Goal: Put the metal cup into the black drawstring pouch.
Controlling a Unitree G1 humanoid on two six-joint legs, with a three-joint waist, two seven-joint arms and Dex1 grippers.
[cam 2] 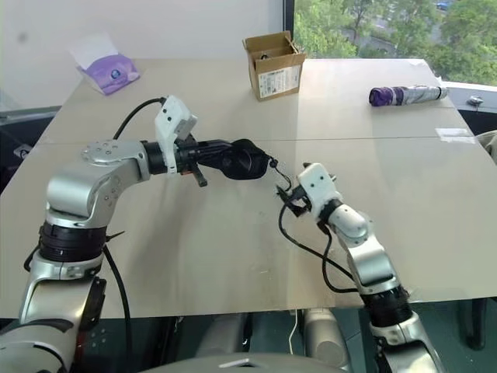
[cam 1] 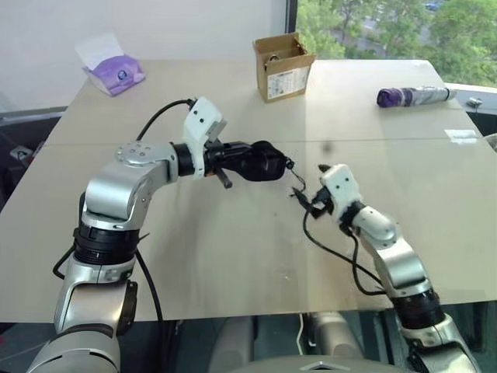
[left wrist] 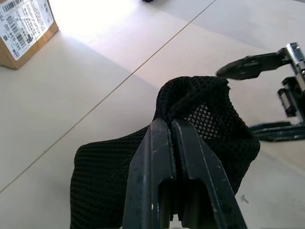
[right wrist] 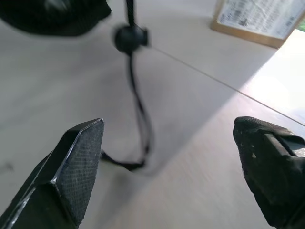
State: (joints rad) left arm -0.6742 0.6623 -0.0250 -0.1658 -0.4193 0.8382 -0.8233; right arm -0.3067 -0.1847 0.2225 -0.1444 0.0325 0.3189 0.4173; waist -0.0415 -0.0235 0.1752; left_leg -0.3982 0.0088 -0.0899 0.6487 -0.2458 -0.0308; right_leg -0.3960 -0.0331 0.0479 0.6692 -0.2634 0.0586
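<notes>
I saw the pale table [cam 1: 233, 256] under a window [cam 1: 388, 23] at upper right, my left gripper [cam 1: 268, 165] pinching the black drawstring pouch [cam 1: 260, 162], my right gripper [cam 1: 304, 196] gaping wide, holding nothing.

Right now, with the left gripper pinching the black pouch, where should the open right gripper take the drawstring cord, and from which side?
Probably just below the round toggle, where the drawstring cord hangs free from the black drawstring pouch held by the left gripper. The right gripper, open, already faces it from the robot's right; closing across the hanging strands there looks easiest.
</notes>
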